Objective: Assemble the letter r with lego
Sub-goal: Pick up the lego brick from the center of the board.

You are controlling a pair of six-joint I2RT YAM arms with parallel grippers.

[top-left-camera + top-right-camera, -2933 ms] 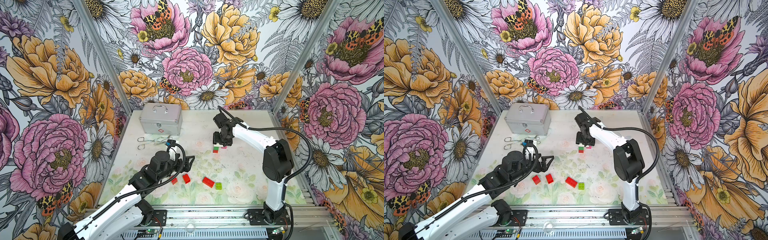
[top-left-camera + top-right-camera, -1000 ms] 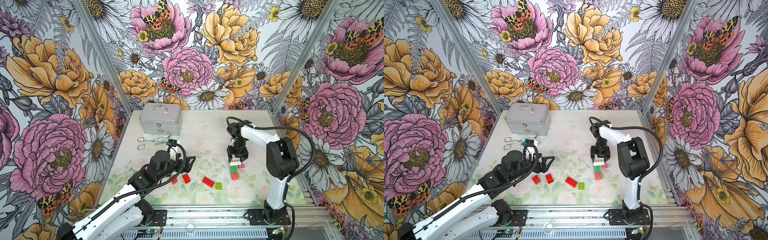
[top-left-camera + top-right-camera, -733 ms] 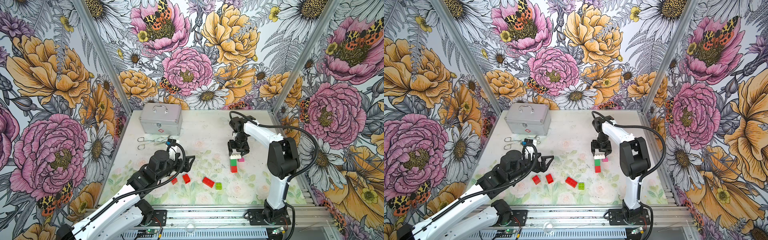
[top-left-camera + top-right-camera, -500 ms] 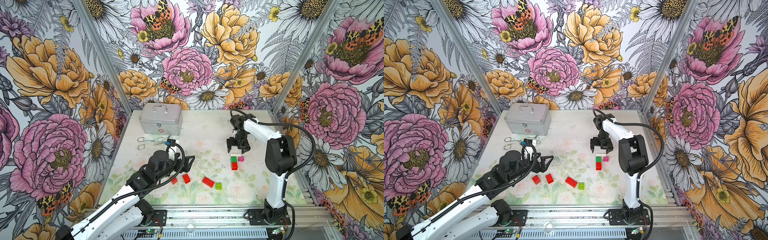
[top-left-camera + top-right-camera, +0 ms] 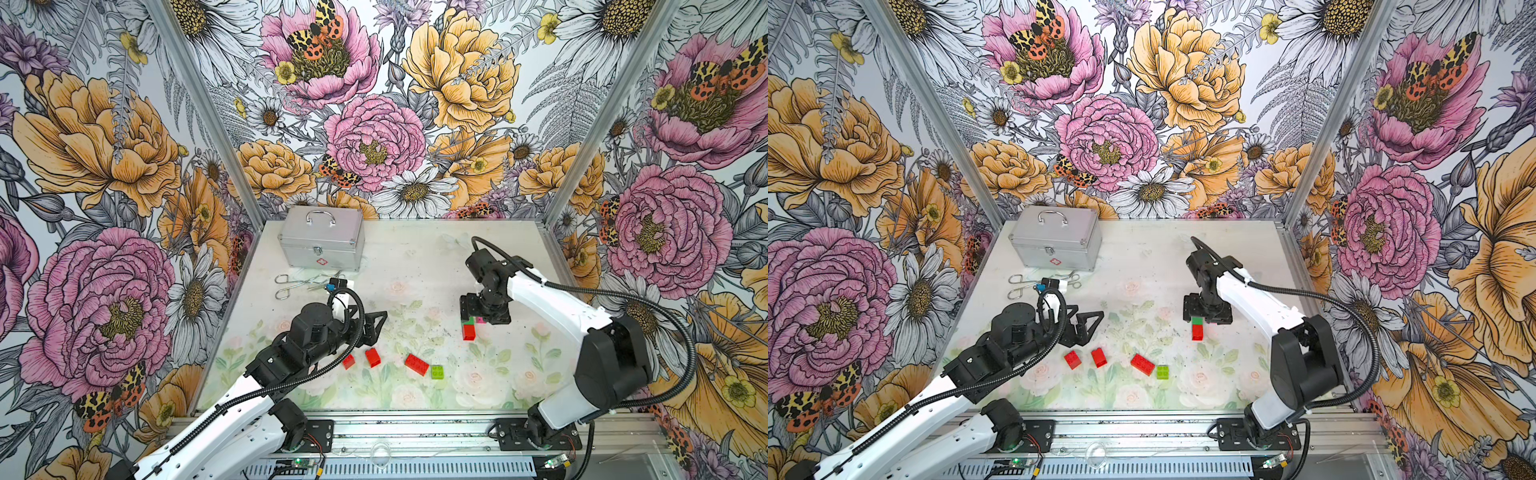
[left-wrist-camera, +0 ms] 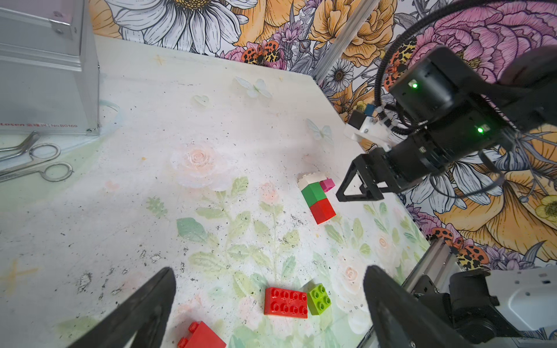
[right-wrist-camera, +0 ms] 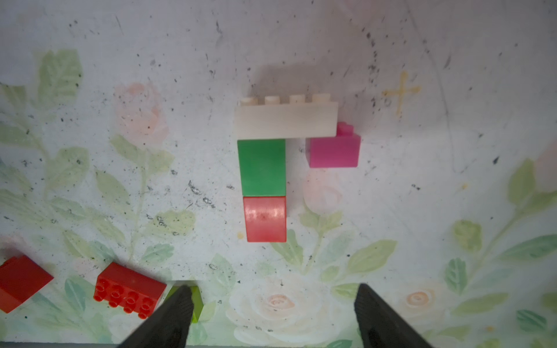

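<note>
Red print along the lower edge of the silver case (image 6: pixel 45 75) reads "Losen", then characters too small to make out, then "No.B0169", as the left wrist view shows. In both top views a small red cross (image 5: pixel 321 262) marks the case's front.

Some three seconds ago the right claw (image 5: pixel 484 311) held the joined bricks closer to the case. A second ago it gripped them farther from the case, about where they are now. Now they lie flat on the counter (image 5: pixel 415 257), let go. A white brick (image 7: pixel 286 120) runs across the top, with a dark green brick (image 7: pixel 261 167) and a red brick (image 7: pixel 265 218) in a line below one end. A pink brick (image 7: pixel 334 150) sits at the other end, set apart from the green. The piece lies well away from the case, off toward the right arm's side and nearer the front. The left arm and the loose bricks have not moved.

The right claw hovers over the white end of the piece, jaws spread, holding nothing. The left claw (image 5: pixel 371 332) stands fully spread and empty in front of the case, above two small red bricks (image 5: pixel 372 357). A longer red brick (image 5: pixel 417 365), with a lime brick (image 5: pixel 436 371) just beside it, lies farther from the case.
</note>
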